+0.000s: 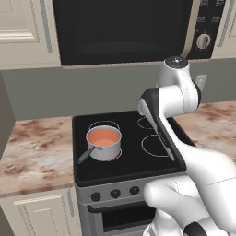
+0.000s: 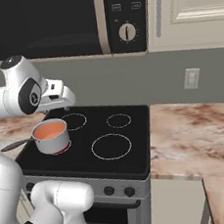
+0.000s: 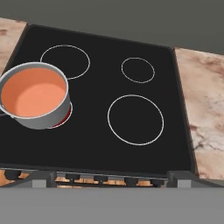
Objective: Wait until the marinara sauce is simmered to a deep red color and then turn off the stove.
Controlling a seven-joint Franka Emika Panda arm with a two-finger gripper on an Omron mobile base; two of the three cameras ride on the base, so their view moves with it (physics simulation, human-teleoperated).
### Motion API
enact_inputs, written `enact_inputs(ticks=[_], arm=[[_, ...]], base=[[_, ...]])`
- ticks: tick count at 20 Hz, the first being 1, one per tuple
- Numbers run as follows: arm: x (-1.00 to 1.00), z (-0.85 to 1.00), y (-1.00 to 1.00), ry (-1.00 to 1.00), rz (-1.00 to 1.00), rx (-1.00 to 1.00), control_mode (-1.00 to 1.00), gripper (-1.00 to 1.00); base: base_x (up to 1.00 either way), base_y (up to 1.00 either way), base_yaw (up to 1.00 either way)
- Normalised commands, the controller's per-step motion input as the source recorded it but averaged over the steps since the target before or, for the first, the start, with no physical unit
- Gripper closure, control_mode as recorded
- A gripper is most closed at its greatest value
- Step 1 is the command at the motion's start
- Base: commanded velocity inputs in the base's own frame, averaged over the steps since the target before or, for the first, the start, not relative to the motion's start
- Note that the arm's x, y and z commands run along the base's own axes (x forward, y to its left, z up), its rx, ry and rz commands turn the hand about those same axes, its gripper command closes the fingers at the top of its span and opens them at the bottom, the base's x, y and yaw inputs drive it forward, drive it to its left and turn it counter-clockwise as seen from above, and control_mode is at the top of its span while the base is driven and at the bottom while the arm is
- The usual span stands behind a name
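The marinara sauce is a pale orange-pink, filling a steel saucepan on the front left ring of the stove. A red glow shows under the pan. Small black knobs sit on the silver front panel. My gripper hangs above the stove's front edge, right of the pan and well clear of it. It is open, the fingertips wide apart with nothing between them.
A large black microwave hangs over the stove. Marbled counters flank it on both sides. The pan's long grey handle points toward the front left. A wall outlet sits on the back wall.
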Motion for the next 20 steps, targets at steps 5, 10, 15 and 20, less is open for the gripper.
enact_inputs(ticks=[5, 10, 15, 20], arm=[[0.00, 0.00, 0.00, 0.00, 0.00, 0.00, -1.00, -1.00], [0.00, 0.00, 0.00, 0.00, 0.00, 0.00, -1.00, -1.00], [0.00, 0.00, 0.00, 0.00, 0.00, 0.00, -1.00, -1.00], [0.00, 0.00, 0.00, 0.00, 0.00, 0.00, -1.00, -1.00]], base=[[0.00, 0.00, 0.00], [0.00, 0.00, 0.00], [0.00, 0.00, 0.00], [0.00, 0.00, 0.00]])
